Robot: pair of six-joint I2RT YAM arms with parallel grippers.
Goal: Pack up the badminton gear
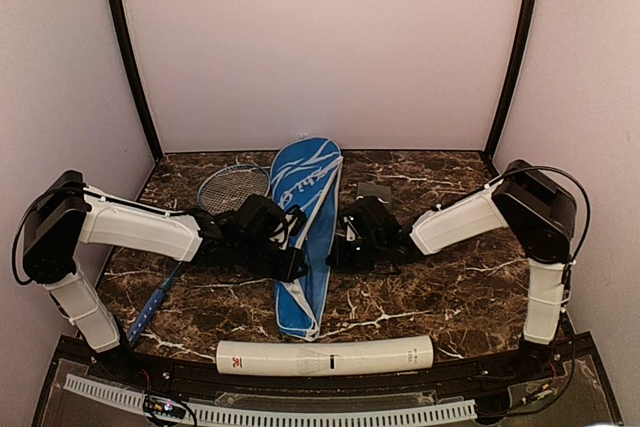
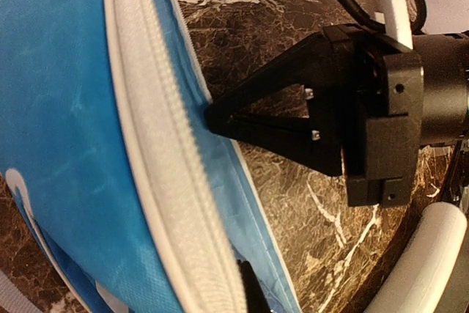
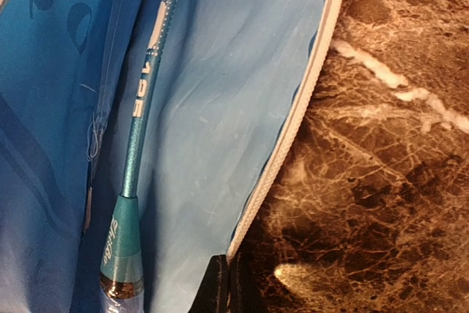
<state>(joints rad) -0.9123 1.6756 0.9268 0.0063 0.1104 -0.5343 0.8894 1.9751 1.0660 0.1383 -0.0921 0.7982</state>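
Left arm (image 1: 140, 227) and right arm (image 1: 460, 219) stretch inward to the blue zip bag (image 1: 308, 187).
Right claw (image 2: 212, 116) pinches its edge; left claw (image 1: 295, 263) I cannot tell; a racket (image 3: 139, 137) lies inside.

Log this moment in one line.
right pincer: shut on edge of blue racket-shaped zip bag; left pincer: at opposite edge, grip unclear; teal-shafted racket: inside; second racket, white tube: outside

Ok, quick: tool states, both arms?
Left tool: at the edge of the blue bag, grip cannot be told.
Right tool: closed on the bag's trim.

Two rackets (image 1: 232, 188) (image 3: 136, 144), one bag (image 1: 308, 202), one tube (image 1: 325, 356)
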